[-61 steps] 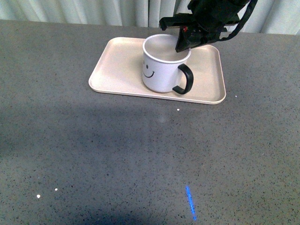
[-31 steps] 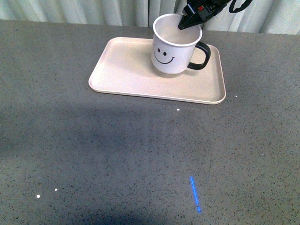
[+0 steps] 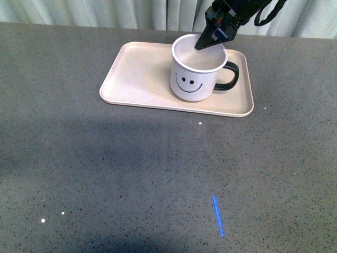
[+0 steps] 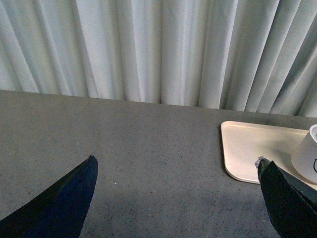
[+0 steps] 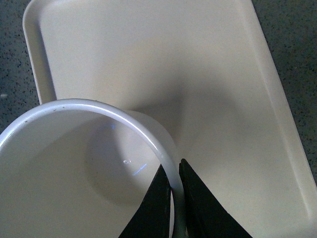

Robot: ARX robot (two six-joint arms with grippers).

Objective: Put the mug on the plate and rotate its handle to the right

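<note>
Grey tabletop (image 3: 105, 174): one plate (image 3: 137, 74), one mug (image 3: 192, 83)

Grey speckled table (image 3: 105, 168) with pinkish-beige plate (image 3: 137, 74) on it

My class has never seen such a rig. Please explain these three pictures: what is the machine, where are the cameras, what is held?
A robot with two arms, each ending in a pincer. The front view looks from its body over a grey table: the right pincer grips the rim of a smiley mug on a beige plate, handle pointing right. The right wrist view shows that grip close up. The left wrist view shows the left pincer open and empty, facing a curtain.
</note>
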